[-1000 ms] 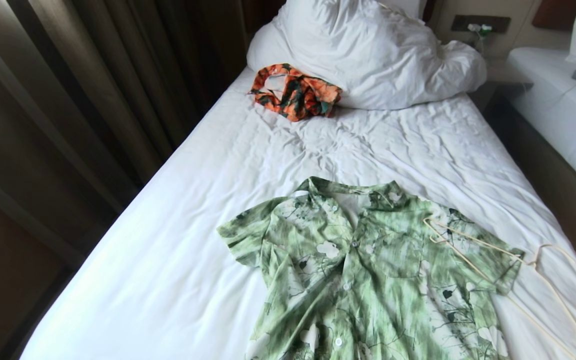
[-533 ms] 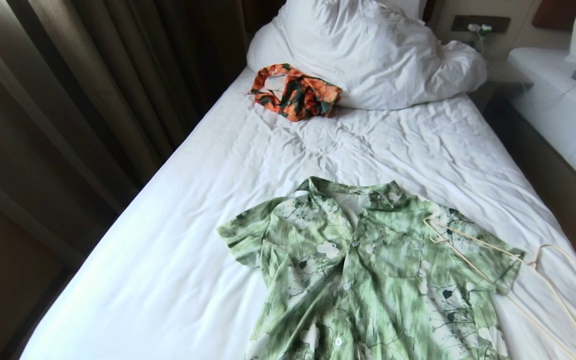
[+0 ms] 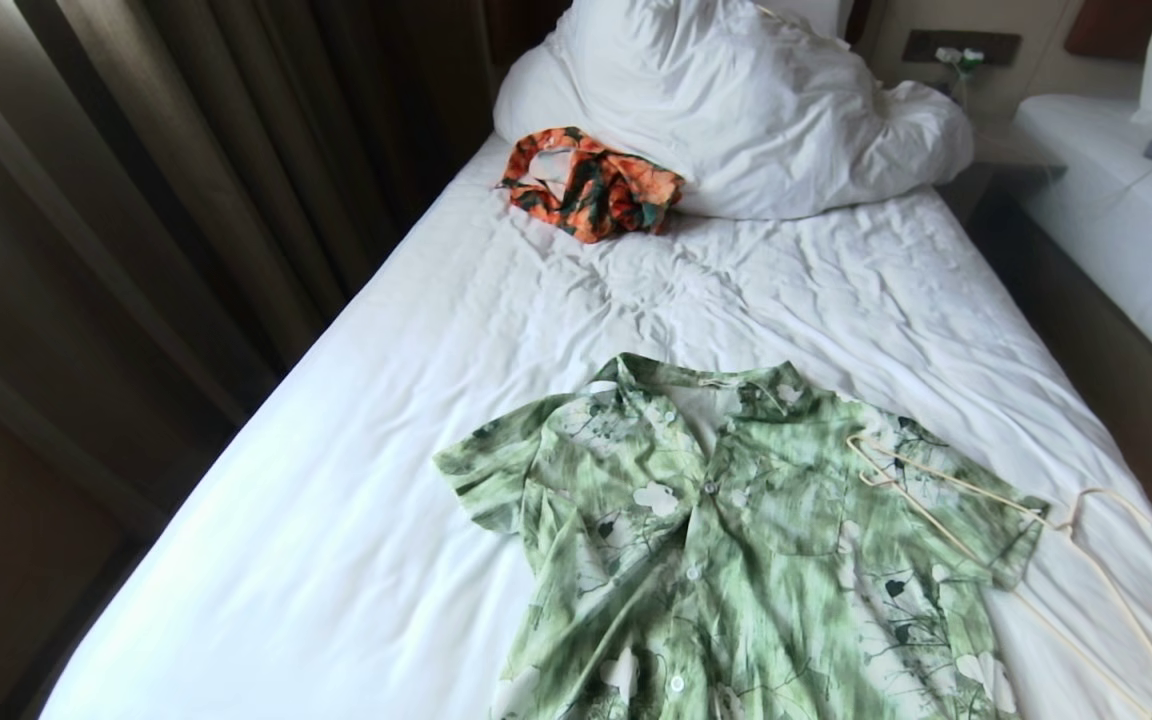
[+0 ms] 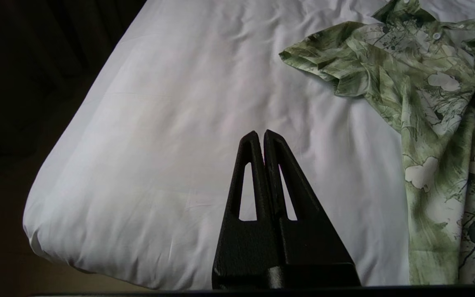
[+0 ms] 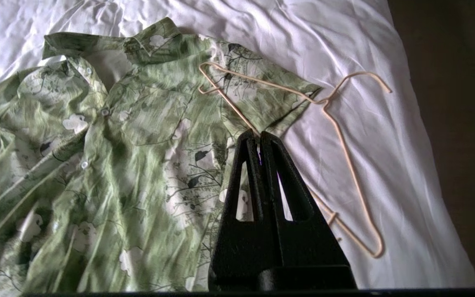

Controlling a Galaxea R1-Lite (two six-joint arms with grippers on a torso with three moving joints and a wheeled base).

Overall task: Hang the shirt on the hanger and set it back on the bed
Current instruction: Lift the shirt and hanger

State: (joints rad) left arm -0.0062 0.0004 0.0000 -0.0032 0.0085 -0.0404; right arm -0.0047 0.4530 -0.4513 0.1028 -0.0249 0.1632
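The green flowered shirt (image 3: 736, 540) lies flat, collar away from me, on the near part of the bed (image 3: 436, 400). The cream wire hanger (image 3: 1086, 570) rests partly on the shirt's sleeve at the bed's right side, hook pointing right. Neither arm shows in the head view. In the right wrist view my right gripper (image 5: 259, 134) is shut and empty, above the shirt (image 5: 138, 144) and the hanger (image 5: 344, 144). My left gripper (image 4: 260, 133) is shut and empty over bare sheet (image 4: 159, 144), left of the shirt's sleeve (image 4: 344, 70).
An orange, black and teal garment (image 3: 591, 185) lies crumpled by the bunched white duvet (image 3: 736, 110) at the head of the bed. Dark curtains (image 3: 186, 200) hang along the left. A second white bed (image 3: 1126, 210) stands at the right across a narrow gap.
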